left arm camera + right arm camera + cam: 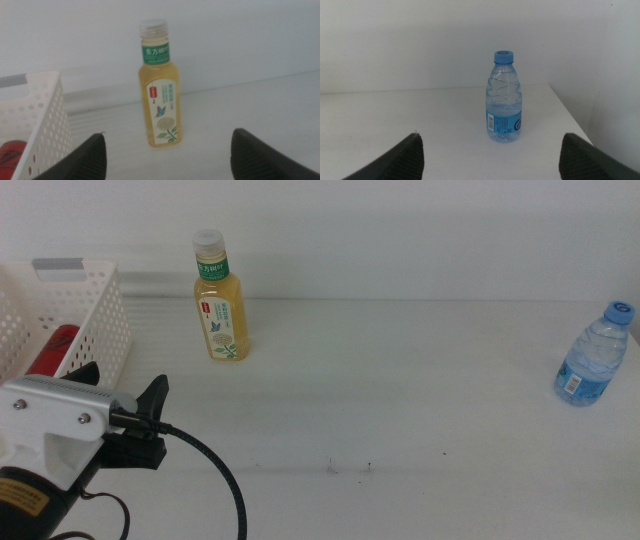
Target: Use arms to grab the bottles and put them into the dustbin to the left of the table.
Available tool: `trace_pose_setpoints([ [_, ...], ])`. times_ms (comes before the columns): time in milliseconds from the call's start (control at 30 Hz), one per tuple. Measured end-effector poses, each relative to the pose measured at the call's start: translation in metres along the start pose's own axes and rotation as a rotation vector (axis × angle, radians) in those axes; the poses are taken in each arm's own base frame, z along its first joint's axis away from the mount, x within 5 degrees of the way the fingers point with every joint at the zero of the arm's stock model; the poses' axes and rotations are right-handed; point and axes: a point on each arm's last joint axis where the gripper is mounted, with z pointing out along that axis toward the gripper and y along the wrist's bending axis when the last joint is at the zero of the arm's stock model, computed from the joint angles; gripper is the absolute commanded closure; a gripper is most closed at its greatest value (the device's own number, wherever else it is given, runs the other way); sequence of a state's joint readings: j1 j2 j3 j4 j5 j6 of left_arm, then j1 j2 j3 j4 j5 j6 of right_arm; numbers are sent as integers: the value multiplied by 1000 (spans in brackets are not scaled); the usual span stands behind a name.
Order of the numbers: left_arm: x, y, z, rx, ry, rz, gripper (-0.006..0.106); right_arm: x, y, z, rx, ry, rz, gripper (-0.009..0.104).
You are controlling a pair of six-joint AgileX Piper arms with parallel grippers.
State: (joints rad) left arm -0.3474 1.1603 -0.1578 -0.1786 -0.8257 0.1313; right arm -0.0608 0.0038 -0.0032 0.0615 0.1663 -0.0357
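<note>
The yellow tea bottle (220, 301) stands upright near the table's back left, beside the white dustbin (88, 310). A red can (55, 348) lies inside the dustbin. My left gripper (125, 380) is open at the lower left, in front of the dustbin and short of the tea bottle. In the left wrist view the tea bottle (160, 95) stands ahead, between the spread jaws of the left gripper (170, 132), with nothing held. The blue-capped water bottle (595, 358) stands at the far right. My right gripper (491, 135) is open, facing the water bottle (503, 100) from a distance.
The dustbin's perforated wall (42, 120) stands close beside the tea bottle, with the red can (10, 155) showing behind it. The white table (400, 400) has a few dark specks near its middle front. Its right edge (570, 115) runs just past the water bottle.
</note>
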Motion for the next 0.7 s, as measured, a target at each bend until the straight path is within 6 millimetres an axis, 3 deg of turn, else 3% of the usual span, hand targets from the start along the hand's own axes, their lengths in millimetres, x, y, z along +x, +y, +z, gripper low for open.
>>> trace_pose_setpoints([
  [267, -1, -3, 0, 36, -15, 20, 20, 0, 0, 0, 0, 0, 0, 2],
  [433, -1, -5, 0, 51, -12, 35, 8, 0, 0, 0, 0, 0, 0, 2],
  [700, 13, -5, 13, 31, 7, 10, 7, 0, 0, 0, 0, 0, 0, 2],
])
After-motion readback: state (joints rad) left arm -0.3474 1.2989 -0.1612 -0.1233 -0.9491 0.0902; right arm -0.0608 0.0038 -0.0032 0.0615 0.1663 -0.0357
